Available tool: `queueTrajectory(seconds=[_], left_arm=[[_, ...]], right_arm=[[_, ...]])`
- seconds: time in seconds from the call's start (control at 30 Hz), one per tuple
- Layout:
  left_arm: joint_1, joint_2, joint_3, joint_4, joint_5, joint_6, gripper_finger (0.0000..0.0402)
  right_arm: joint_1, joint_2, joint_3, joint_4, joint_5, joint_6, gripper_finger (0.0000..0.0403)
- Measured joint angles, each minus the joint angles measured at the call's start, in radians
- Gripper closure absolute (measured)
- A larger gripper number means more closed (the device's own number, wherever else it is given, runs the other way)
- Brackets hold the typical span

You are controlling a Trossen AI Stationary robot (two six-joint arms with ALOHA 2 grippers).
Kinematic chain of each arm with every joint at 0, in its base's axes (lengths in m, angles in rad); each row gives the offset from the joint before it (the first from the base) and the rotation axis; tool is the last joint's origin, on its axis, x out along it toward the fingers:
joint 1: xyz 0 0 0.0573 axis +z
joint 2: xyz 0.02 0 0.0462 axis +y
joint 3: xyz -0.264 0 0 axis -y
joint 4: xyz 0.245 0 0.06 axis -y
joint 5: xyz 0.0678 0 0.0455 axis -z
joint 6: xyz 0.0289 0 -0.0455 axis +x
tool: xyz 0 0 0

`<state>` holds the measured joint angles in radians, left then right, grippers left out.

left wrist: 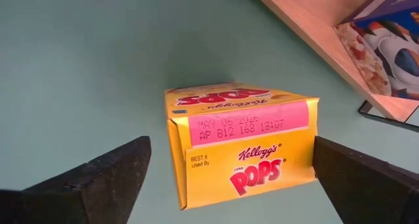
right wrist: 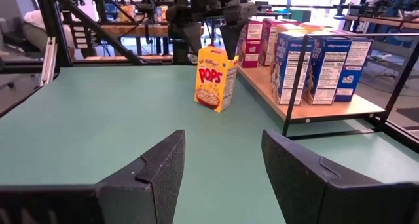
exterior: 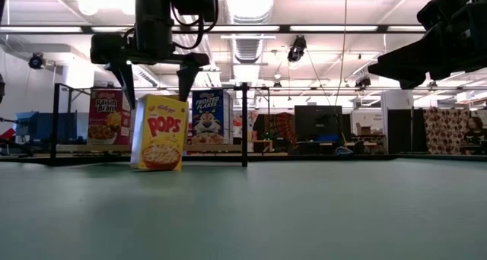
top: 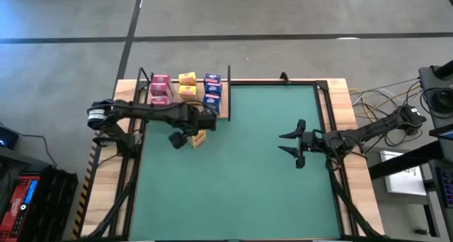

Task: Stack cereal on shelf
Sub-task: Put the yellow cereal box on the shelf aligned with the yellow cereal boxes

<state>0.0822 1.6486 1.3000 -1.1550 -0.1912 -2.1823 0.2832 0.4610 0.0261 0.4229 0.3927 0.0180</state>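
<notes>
A yellow Pops cereal box stands upright on its bottom end on the green mat, just in front of the shelf. My left gripper hangs open over it, pointing down, with one finger on either side of the box's top and a gap to each. On the shelf stand pink, yellow and blue cereal boxes. My right gripper waits open and level above the mat's right part, holding nothing.
The shelf's thin black posts rise at its side ends, well to either side of the yellow box. The wooden table border frames the mat. The mat's middle and near part lie bare.
</notes>
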Motion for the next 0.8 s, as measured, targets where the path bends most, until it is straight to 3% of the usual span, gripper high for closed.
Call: queueTrajectory(seconds=[0.5, 0.67, 0.8], left_arm=[[-0.007, 0.025, -0.005, -0.004, -0.055, 0.0, 0.0085], [-0.012, 0.006, 0.003, -0.015, -0.053, -0.002, 0.0081], [-0.021, 0.005, 0.017, -0.031, -0.066, 0.002, 0.0047]], right_arm=[[0.0, 0.0, 0.0, -0.002, 0.0, 0.0, 0.0211], [0.0, 0.0, 0.0, -0.001, 0.0, 0.0, 0.0211], [0.0, 0.0, 0.0, -0.001, 0.0, 0.0, 0.0211]])
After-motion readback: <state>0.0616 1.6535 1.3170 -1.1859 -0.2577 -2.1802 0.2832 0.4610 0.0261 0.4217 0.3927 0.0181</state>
